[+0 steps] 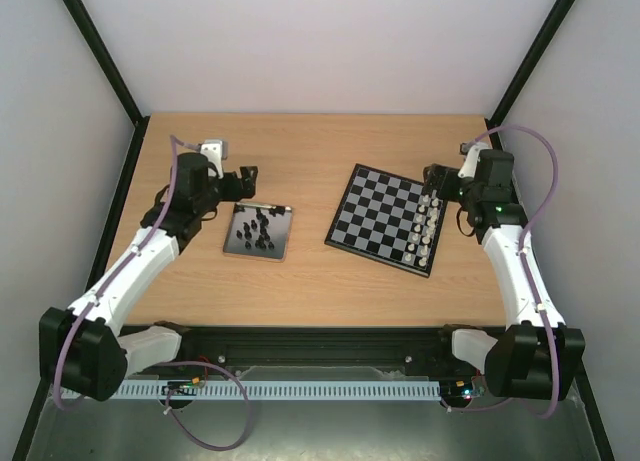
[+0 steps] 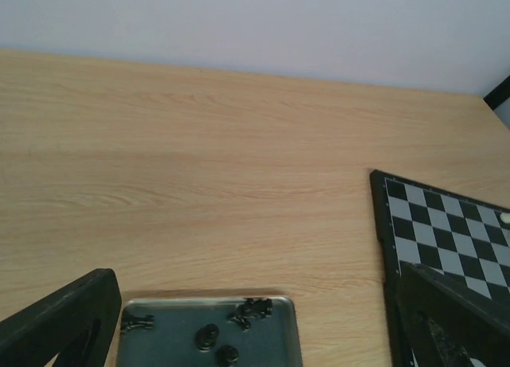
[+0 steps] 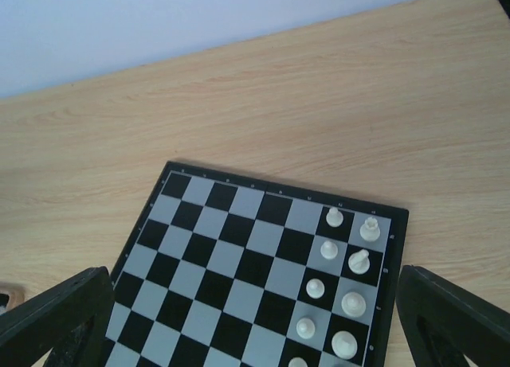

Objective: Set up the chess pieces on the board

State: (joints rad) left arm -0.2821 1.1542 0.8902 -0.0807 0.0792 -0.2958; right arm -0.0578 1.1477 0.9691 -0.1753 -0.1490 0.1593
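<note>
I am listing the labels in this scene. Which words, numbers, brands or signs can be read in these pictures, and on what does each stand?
No text can be read in any view.
board: tiny pale marks along its black border, too small to read.
tray: no label or print visible.

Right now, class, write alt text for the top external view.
From above, a wooden table holds a chequered board with white pieces along its right edge and a metal tray of black pieces to its left. The left end effector is by the tray, the right end effector by the white pieces.
</note>
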